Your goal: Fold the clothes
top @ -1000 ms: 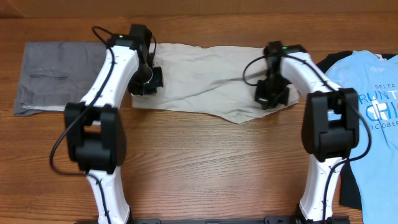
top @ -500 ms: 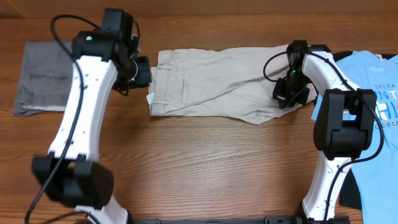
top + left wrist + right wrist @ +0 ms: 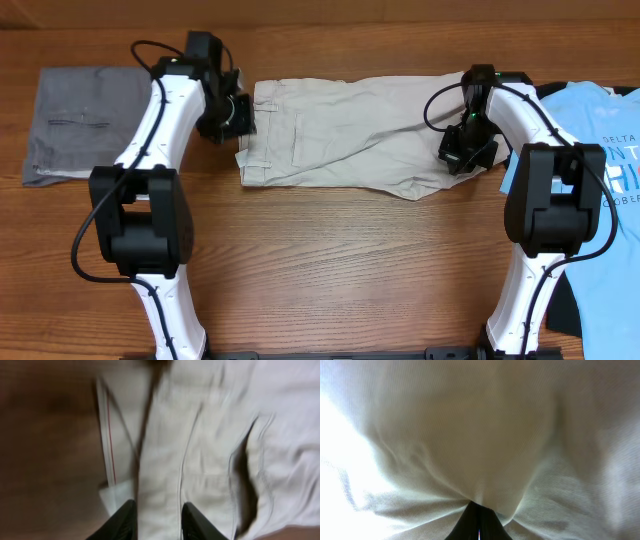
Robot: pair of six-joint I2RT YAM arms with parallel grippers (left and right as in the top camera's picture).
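Beige shorts point(image 3: 340, 130) laid flat at the far side of the table point(image 3: 330, 260), one arm at each end.
The left gripper point(image 3: 241, 118) was positioned at the waistband, fingers parted astride the cloth; half a second earlier it was held higher up. The right gripper point(image 3: 461, 160) was kept clamped on the leg end, a pinch shown only in the right wrist view.

The beige garment point(image 3: 340, 130) is matt woven cloth; the grey garment point(image 3: 75, 125) at far left, matt cloth. The table point(image 3: 330, 270) is smooth, slightly glossy wood. Arm shells point(image 3: 165, 112) are glossy white plastic, joints point(image 3: 150, 215) matt black
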